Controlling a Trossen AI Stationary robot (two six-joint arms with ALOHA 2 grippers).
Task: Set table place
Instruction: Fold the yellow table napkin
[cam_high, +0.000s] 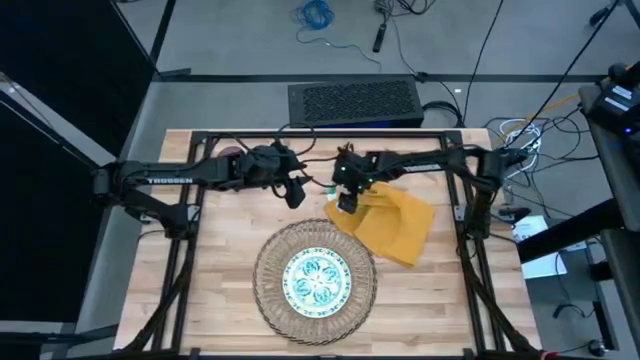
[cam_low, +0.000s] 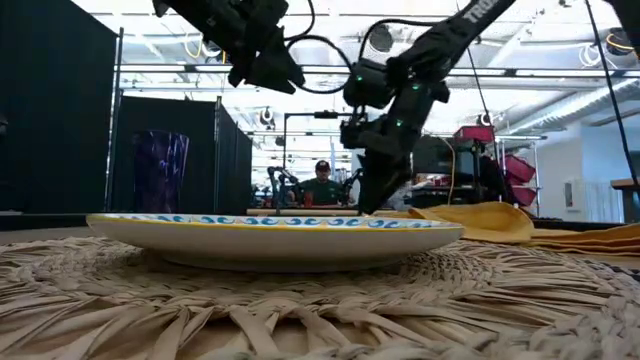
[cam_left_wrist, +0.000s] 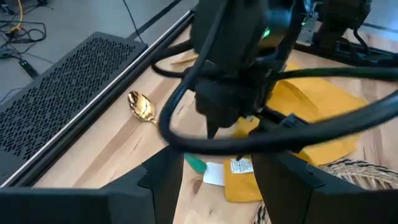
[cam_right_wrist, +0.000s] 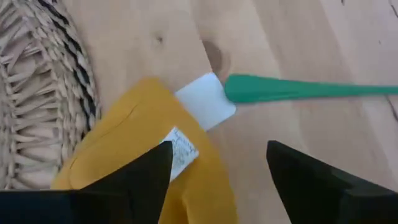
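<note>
A white plate with a teal pattern (cam_high: 315, 279) lies on the round woven mat (cam_high: 268, 262) near the table's front edge. The yellow napkin (cam_high: 398, 226) lies crumpled to the mat's far right. My right gripper (cam_right_wrist: 217, 177) points down, open, over the napkin's tagged corner (cam_right_wrist: 155, 124), one finger on either side of it; whether it touches, I cannot tell. A gold spoon (cam_left_wrist: 142, 107) lies beside that corner, its teal handle (cam_right_wrist: 298, 89) toward the napkin. My left gripper (cam_left_wrist: 217, 180) hangs open above the table, just left of the right one. A purple cup (cam_low: 160, 170) stands far left.
The black frame rails (cam_high: 190, 225) run along both table sides and carry the arms. A black perforated box (cam_high: 352, 103) stands beyond the far edge. Bare planks (cam_high: 225, 235) show left of the mat. A person (cam_low: 322, 185) sits in the room behind.
</note>
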